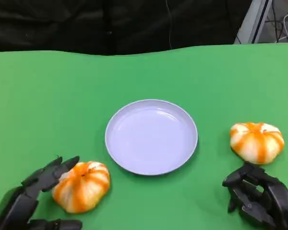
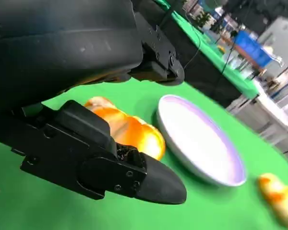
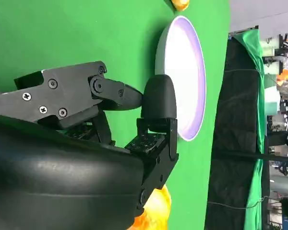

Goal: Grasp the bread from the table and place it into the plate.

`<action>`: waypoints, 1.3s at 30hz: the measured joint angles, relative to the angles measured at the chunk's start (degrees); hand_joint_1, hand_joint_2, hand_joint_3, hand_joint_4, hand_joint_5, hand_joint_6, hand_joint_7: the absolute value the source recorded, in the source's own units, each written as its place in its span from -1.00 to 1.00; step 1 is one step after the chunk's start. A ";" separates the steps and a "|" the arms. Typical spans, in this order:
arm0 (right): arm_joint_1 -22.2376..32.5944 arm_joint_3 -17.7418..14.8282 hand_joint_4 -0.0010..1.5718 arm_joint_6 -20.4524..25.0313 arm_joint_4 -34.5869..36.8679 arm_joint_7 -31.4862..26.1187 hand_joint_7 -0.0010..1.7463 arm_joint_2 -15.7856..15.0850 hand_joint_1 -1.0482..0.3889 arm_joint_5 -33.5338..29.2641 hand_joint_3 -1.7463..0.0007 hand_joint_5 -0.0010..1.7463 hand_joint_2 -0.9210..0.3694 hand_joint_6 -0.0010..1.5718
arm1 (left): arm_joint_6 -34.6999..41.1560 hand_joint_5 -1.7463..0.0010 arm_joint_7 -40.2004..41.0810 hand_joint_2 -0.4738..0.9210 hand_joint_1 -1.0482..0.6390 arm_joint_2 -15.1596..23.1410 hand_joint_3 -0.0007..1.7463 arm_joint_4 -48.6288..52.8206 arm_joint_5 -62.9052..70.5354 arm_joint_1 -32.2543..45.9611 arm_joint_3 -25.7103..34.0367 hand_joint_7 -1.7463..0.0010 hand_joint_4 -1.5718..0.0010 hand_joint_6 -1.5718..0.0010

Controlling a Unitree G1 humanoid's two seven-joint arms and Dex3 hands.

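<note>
A green tabletop (image 1: 48, 96) carries everything, with dark drapery behind its far edge. At its centre sits the pale lilac plate (image 1: 151, 136), bare, evidently set midway so that either arm can reach it. Two orange-and-white bread rolls lie on the cloth, one on each side of the plate and both apart from its rim. The left bread (image 1: 81, 186) rests near the plate's near-left edge; the left hand (image 1: 31, 199) brackets it with fingers (image 1: 62, 167) spread wide, upper ones at its top and a lower one held above the cloth, a pose that suggests a grasp about to close, though firm contact cannot be confirmed. The right bread (image 1: 257, 142) lies untouched; the right hand (image 1: 261, 196) rests just short of it, fingers curled inward and holding nothing. Nothing stands between the left bread and the plate.
</note>
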 measured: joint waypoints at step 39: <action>-0.13 0.05 -0.10 -0.04 -0.04 -1.18 0.63 0.06 0.08 -0.17 0.40 1.00 -1.00 -0.19 | 40.34 0.94 -2.56 1.00 -0.81 9.21 -0.59 -19.51 3.87 -3.48 -22.02 0.97 0.30 0.37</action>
